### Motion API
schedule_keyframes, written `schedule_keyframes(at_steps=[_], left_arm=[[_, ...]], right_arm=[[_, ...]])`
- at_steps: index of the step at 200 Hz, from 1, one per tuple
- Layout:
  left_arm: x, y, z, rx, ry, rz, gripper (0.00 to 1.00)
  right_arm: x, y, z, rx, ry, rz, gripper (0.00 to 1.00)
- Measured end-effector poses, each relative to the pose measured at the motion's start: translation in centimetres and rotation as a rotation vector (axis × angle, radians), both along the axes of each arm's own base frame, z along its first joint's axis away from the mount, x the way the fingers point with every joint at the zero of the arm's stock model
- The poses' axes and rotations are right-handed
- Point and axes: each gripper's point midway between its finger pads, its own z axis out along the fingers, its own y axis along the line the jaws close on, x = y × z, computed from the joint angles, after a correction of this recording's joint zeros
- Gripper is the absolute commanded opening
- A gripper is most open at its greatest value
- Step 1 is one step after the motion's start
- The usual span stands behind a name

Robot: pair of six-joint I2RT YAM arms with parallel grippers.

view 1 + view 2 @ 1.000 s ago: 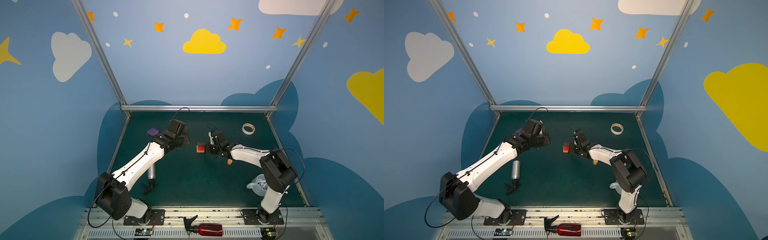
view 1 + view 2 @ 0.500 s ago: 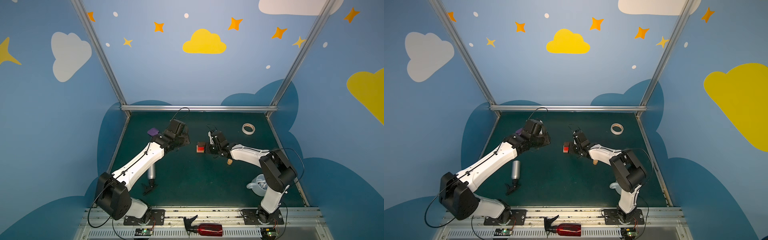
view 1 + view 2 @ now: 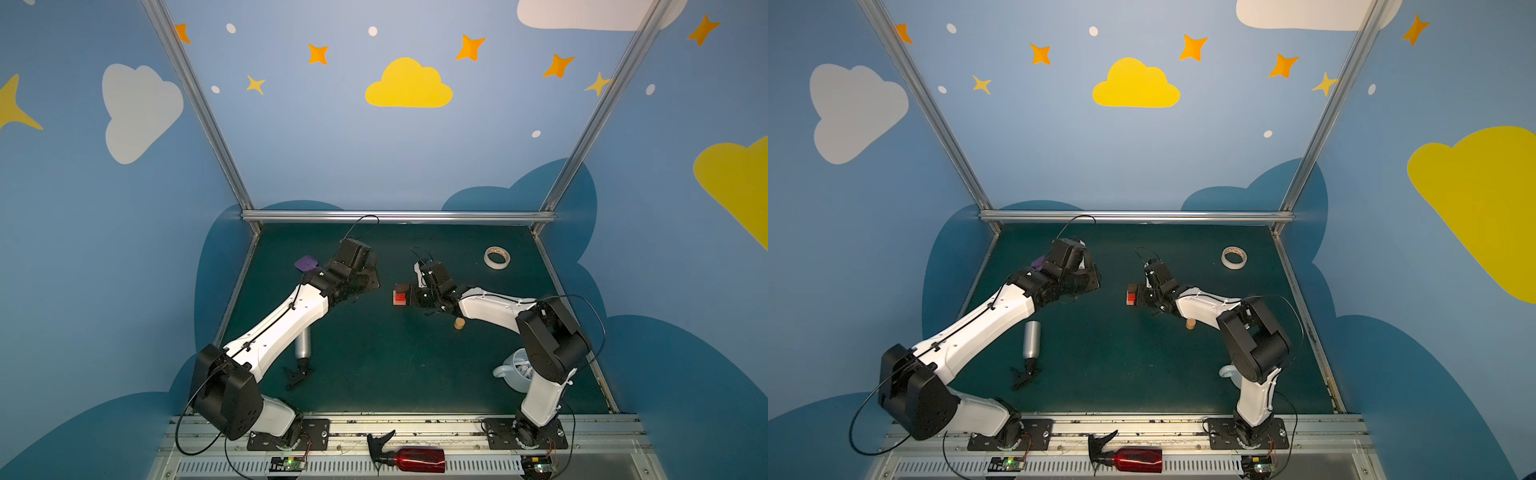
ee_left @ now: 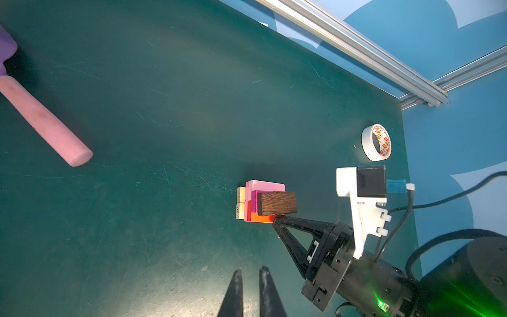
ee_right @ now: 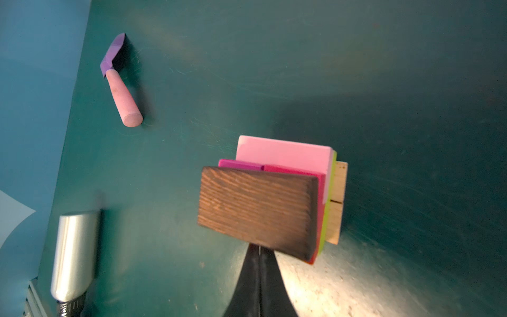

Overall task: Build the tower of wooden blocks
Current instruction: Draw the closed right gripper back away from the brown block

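Note:
The tower (image 3: 400,296) (image 3: 1132,296) stands mid-table: tan bars at the base, then lime-green, pink and red, then magenta squares (image 5: 241,164). A dark brown block (image 4: 277,203) (image 5: 255,208) lies on top, slightly skewed. My right gripper (image 3: 409,297) (image 5: 259,247) is shut and empty, its tips against the tower's side under the brown block's edge. My left gripper (image 3: 375,283) (image 4: 251,271) hovers to the tower's left, jaws a narrow gap apart with nothing between them. A short tan cylinder (image 3: 459,323) (image 3: 1190,324) stands on the mat by the right forearm.
A purple spatula with a pink handle (image 3: 306,263) (image 5: 120,93) lies behind the left arm. A white tape roll (image 3: 496,257) (image 4: 376,142) sits at the back right. A silver bottle (image 3: 302,343) (image 5: 74,252) lies front left, a pale cup (image 3: 513,374) front right.

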Motion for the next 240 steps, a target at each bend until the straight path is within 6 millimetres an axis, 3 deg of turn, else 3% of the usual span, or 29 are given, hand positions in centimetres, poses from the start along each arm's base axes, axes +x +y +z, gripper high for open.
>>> schedule_keyframes(at_steps=[240], left_arm=[[0.0, 0.2, -0.5, 0.005, 0.008, 0.005, 0.14]], right_arm=[[-0.2, 1.6, 0.0, 0.011, 0.003, 0.030, 0.00]])
